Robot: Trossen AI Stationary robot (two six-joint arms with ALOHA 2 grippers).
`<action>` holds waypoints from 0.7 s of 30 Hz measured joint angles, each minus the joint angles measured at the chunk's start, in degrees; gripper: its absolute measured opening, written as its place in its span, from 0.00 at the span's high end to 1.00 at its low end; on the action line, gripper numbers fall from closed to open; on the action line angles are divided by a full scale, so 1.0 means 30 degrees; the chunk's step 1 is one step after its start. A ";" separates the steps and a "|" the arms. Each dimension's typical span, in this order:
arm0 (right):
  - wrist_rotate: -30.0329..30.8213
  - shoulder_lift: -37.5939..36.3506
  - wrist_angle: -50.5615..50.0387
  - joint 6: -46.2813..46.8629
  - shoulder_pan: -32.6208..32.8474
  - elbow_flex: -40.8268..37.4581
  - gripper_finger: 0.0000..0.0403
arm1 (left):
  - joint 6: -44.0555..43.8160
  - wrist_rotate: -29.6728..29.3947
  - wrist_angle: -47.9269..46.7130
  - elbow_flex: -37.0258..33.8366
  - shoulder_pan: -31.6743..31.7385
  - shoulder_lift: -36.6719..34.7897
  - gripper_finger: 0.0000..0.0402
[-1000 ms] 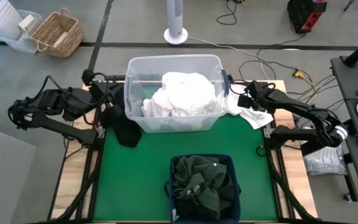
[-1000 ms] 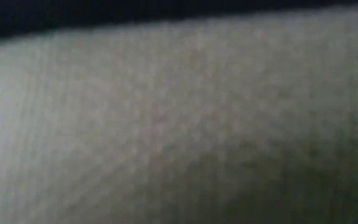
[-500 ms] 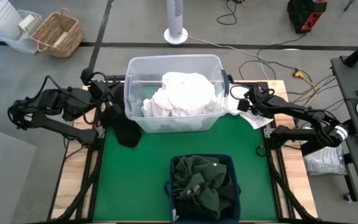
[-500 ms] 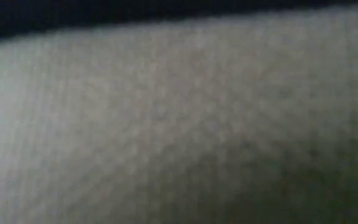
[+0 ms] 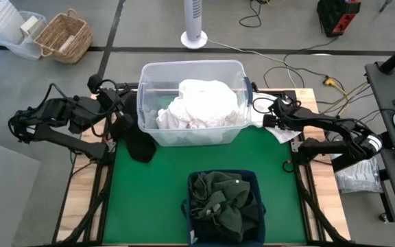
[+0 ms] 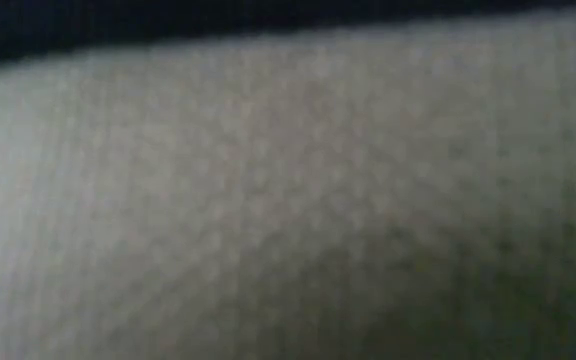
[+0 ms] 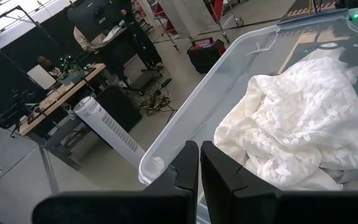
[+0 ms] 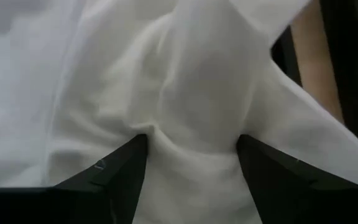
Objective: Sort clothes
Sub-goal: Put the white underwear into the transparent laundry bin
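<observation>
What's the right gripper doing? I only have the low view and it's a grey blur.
Observer: The right gripper is down on a white garment lying on the table beside the clear tub, on the right arm's side. Its fingers are spread, with a fold of the cloth between them.
Operator: Left arm?
Observer: The left gripper is shut and holds nothing. It sits by the tub's other side, above a black garment on the mat.
Operator: Bins?
Observer: The tub holds a heap of white clothes. The navy bin at the near edge of the table holds dark green clothes.
</observation>
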 joint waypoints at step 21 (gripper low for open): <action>0.0005 0.1046 0.0496 -0.0662 0.0000 -0.0036 0.81 | -0.0222 0.0007 0.0007 0.0000 0.0000 0.0058 1.00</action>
